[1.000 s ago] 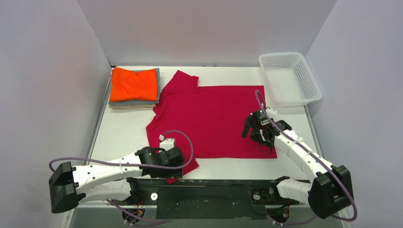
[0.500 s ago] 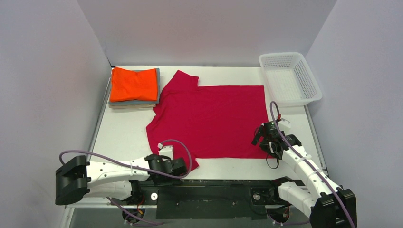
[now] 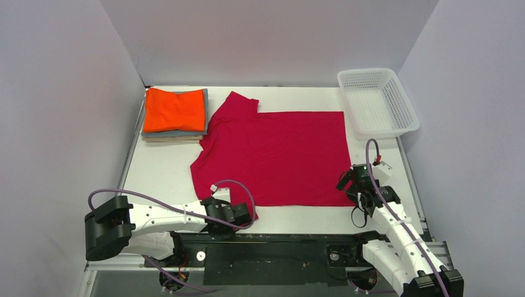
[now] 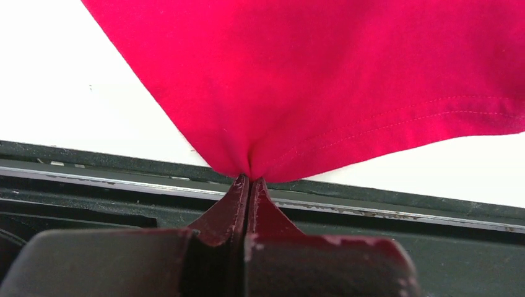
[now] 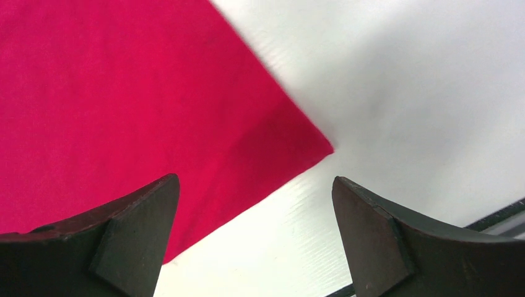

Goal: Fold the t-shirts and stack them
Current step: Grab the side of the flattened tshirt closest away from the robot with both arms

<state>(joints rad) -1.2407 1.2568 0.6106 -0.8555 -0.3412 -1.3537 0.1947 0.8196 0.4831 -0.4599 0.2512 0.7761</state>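
The crimson-red t-shirt point(image 3: 272, 151) lies spread flat in the middle of the table. My left gripper point(image 3: 246, 215) is at the table's near edge, shut on a pinched fold of the shirt's near-left hem point(image 4: 249, 167); its closed tips point(image 4: 249, 180) meet with red cloth between them. My right gripper point(image 3: 358, 198) hovers open over the shirt's near-right corner point(image 5: 309, 148), one finger point(image 5: 142, 210) above cloth, the other point(image 5: 371, 216) above bare table. A folded orange t-shirt point(image 3: 174, 109) tops a stack at the far left, on a grey-blue one point(image 3: 176, 132) and a beige one point(image 3: 168, 139).
A white mesh basket point(image 3: 379, 102) stands at the far right corner. The black rail point(image 3: 272, 244) of the arm mounts runs along the near edge, right behind the left gripper. White walls close in the table on three sides.
The left gripper went from open to shut on the shirt's near-left hem and drew back toward the near edge. The right gripper moved right and nearer, from over the shirt to its near-right corner.
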